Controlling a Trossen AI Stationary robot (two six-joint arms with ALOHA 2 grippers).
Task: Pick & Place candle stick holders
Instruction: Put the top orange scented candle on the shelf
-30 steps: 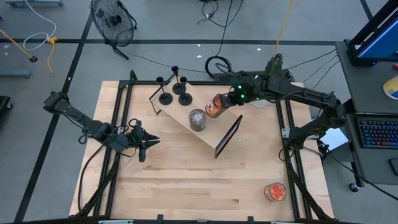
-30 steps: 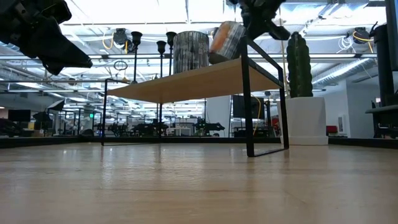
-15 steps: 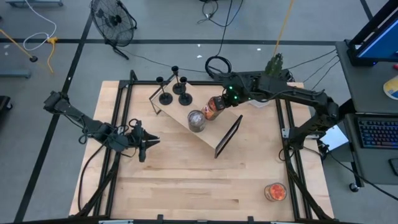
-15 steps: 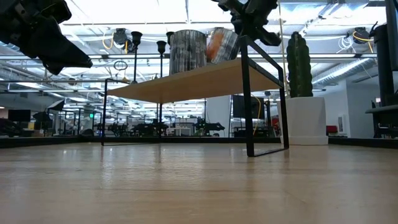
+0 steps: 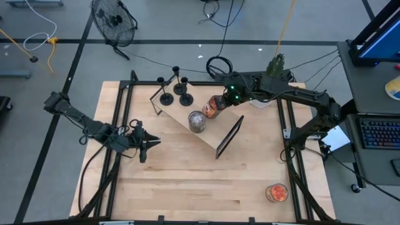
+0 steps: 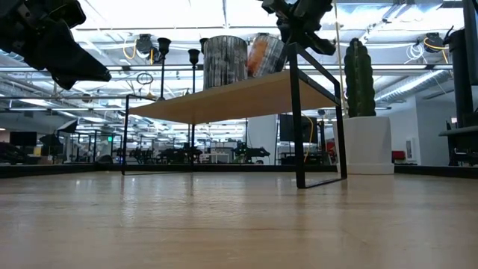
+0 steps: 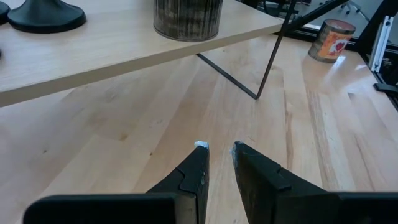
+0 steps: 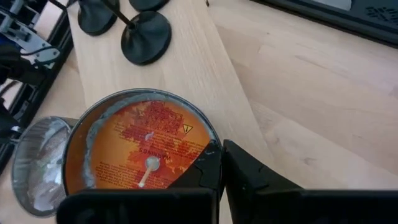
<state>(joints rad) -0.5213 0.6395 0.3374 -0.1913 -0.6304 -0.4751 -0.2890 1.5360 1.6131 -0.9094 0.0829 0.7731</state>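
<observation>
- On the raised wooden shelf [image 5: 199,122] that stands on the bench [image 5: 187,181], the three candle stick holders [image 5: 175,92] stand upright in a cluster at the shelf's far-left end, well beyond the right arm's jaws and apart from them.
- The right gripper [image 8: 219,163] has its jaws pinched on the rim of an orange candle tin [image 8: 140,149], which sits on the shelf just beside a silver tin [image 5: 198,120]; the holders' disc bases lie farther ahead of those jaws.
- The left gripper [image 7: 217,163] hovers over bare bench with its jaws narrow and nothing between them; the shelf edge and silver tin lie ahead of it.
- A second orange tin [image 5: 276,192] rests on the bench near its front-right corner, far from both sets of jaws.
- As I judge it, the holders look already placed on the shelf, so that part appears done.
- What seems left is releasing the tin in hand and perhaps fetching the remaining one.
</observation>
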